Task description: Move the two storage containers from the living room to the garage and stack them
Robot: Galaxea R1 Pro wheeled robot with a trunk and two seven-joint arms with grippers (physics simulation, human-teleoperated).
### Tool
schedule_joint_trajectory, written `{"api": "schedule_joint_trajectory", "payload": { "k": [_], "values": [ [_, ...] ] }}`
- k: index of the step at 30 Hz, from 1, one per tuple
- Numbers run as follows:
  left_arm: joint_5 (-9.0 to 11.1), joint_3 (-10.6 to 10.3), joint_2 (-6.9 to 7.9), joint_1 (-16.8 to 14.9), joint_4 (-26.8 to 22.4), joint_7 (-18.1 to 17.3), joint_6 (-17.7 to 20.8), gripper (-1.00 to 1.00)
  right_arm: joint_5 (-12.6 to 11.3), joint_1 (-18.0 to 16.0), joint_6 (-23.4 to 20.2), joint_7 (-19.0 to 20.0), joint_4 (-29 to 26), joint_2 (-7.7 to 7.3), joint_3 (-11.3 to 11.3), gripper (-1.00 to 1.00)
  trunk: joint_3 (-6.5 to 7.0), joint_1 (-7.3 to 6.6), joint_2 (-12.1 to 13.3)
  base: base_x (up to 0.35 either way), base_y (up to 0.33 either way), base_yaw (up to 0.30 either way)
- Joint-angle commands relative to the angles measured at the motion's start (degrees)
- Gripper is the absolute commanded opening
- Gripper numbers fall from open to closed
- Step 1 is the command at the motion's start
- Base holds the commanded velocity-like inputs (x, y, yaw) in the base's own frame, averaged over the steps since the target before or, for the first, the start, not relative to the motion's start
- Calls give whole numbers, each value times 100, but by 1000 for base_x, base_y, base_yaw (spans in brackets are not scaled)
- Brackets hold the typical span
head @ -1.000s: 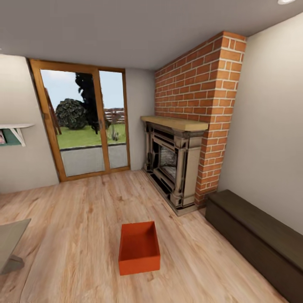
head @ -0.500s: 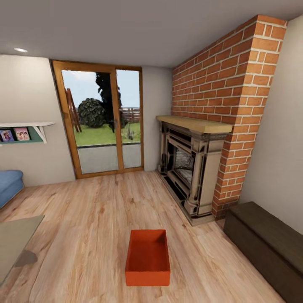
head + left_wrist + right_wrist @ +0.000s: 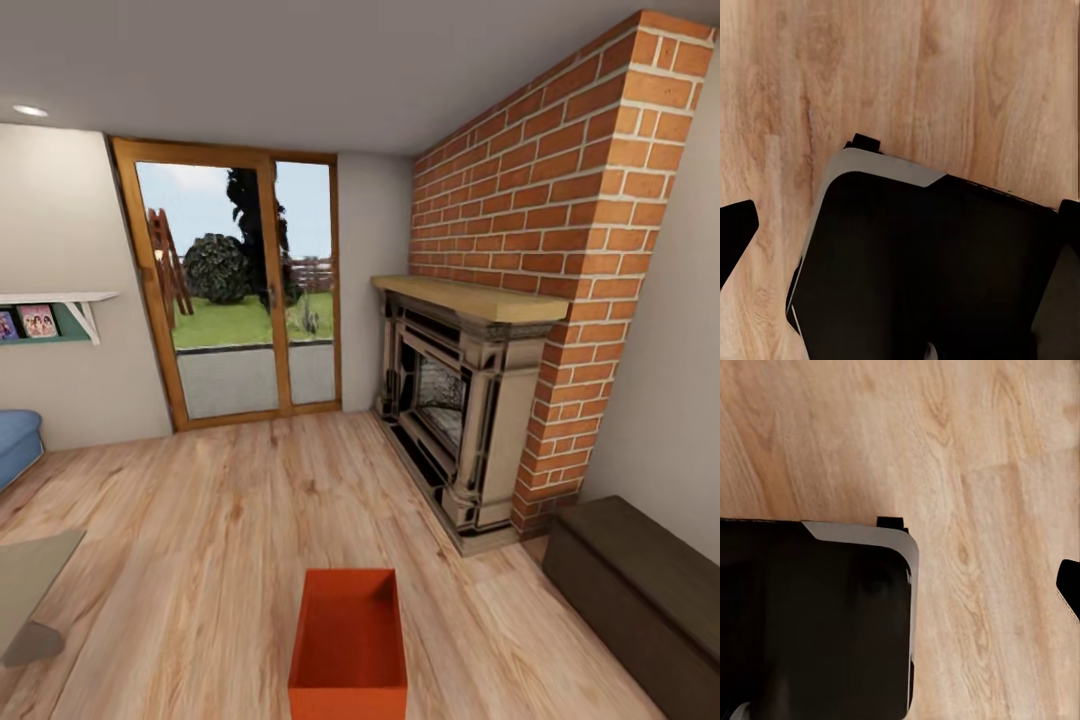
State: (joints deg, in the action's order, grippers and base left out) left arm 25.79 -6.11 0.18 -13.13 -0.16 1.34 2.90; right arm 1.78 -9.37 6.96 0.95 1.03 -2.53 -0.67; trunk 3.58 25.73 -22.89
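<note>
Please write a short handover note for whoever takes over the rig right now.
Claws: both wrist views look down at wood floor and the robot's dark base; whether either claw is open or shut cannot be told. Neither view has a bin in it.
Things: one orange bin sits empty on the floor straight ahead in the head view, left of the fireplace and the dark bench. We are in the living room, facing the glass doors.
Done: nothing picked up.
Left: find the second bin, carry both to the garage, set one on the floor there and stack the other on it.
</note>
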Motion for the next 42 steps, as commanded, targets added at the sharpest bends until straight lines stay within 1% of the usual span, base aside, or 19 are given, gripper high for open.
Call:
{"api": "schedule_joint_trajectory", "payload": {
  "k": [1,8,18,38,42],
  "values": [
    [49,-49,0,0,-2,11,19,100,21,-4,17,10,11,1,-4,100,-2,5,-3,324,0,0],
    [49,-49,6,1,-2,7,15,100,16,-4,18,10,11,0,-4,100,-2,5,-3,277,0,0],
    [60,-49,17,-1,-2,12,-93,100,16,-4,25,10,10,-2,-4,100,-2,5,-3,77,0,0],
    [67,-49,18,0,-2,10,-105,100,19,-4,22,10,11,-8,-4,100,-2,5,-3,307,0,0],
    [67,-49,24,-1,-2,14,-112,100,19,-4,24,10,11,-11,-4,100,-2,5,-3,188,0,0]
  ]
}}
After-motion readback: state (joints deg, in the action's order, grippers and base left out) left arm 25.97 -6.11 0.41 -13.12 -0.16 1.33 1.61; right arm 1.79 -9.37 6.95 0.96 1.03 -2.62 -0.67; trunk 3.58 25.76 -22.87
